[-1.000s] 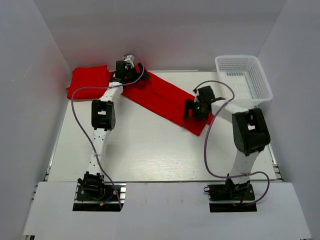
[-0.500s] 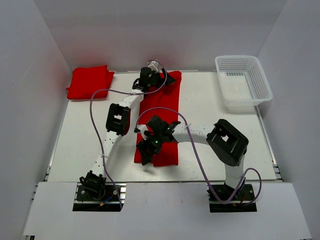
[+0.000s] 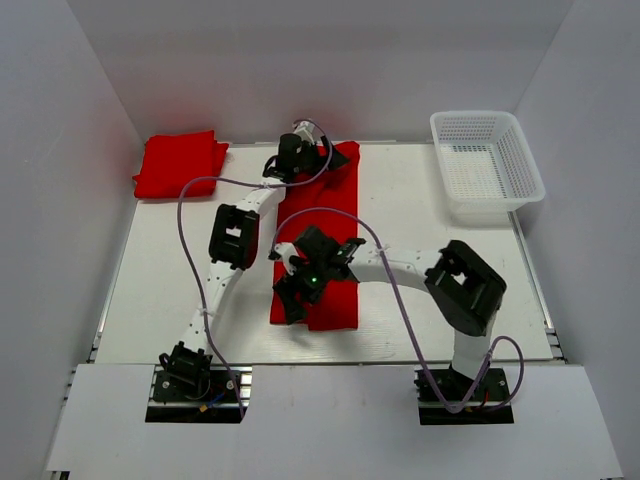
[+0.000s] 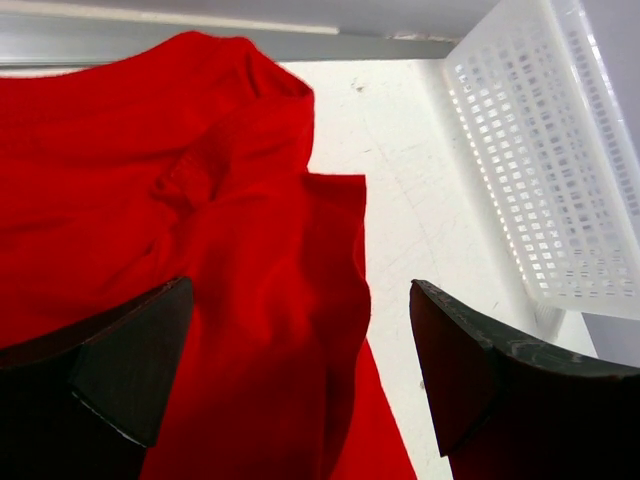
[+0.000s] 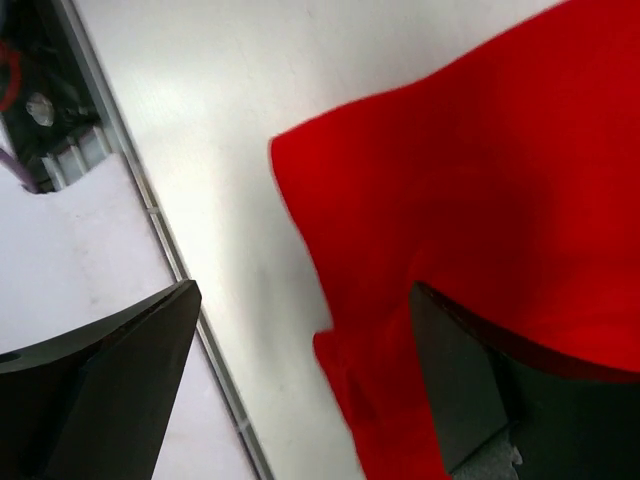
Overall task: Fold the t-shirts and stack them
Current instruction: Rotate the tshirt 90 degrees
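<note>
Shirts of plain bright red cloth are seen in two places on the white table (image 3: pixel 160 280). One long red t-shirt (image 3: pixel 340 190), folded into a narrow strip, is laid down the middle of the table, running from the far edge toward the near side. A second, folded red t-shirt (image 3: pixel 180 165) is parked in the far left corner, well apart from the strip. The white plastic mesh basket (image 3: pixel 488 115) is set at the far right corner.

Now to the arms. The left gripper (image 3: pixel 300 155) is held over the far end of the strip. In the left wrist view its dark fingers (image 4: pixel 130 370) are seen spread wide, with rumpled red cloth lying below and between them; the cloth is not pinched. The basket wall is caught at the right of that view, with bare table between it and the shirt's edge.

The right gripper (image 3: pixel 292 298) is reached across to the near left corner of the strip. In the right wrist view its fingers (image 5: pixel 100 400) are likewise spread wide apart: one is hung over bare white table, the other is placed over the red cloth, and the shirt's edge is seen between them. Nothing is clamped here either.
</note>
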Available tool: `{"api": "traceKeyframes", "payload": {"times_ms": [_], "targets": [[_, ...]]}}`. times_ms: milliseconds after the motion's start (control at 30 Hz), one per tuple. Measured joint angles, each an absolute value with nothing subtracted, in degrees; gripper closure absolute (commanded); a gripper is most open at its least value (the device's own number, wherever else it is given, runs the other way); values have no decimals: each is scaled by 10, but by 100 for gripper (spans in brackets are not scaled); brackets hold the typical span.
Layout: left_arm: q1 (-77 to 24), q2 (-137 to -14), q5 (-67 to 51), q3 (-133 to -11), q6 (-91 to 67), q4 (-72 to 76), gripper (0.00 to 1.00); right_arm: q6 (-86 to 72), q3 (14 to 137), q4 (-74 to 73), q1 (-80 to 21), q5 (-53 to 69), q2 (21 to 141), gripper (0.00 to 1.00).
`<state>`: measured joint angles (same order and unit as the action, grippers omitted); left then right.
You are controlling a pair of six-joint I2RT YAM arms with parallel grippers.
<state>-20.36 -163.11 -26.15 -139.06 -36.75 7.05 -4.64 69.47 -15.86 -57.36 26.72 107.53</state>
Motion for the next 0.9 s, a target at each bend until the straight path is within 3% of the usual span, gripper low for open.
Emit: {"api": "traceKeyframes", "payload": {"times_ms": [233,500,600,767,900], "targets": [[-193,-1545,-235,-1374,-325,-42,0,-53,696,-164,-574,206,920,10],[-180,-1178,-101,-1223,-210,-247,0,-150,590,-161,-568,84,714,10],[-182,-1006,-46,-1089,-207,-297,0,-200,536,-200,-562,29,651,10],[-190,-751,-11,-753,-247,-342,0,-284,503,-283,-554,-14,638,10],[-196,-667,-48,-521,-284,-377,0,-345,470,-319,-554,-13,654,10]]}}
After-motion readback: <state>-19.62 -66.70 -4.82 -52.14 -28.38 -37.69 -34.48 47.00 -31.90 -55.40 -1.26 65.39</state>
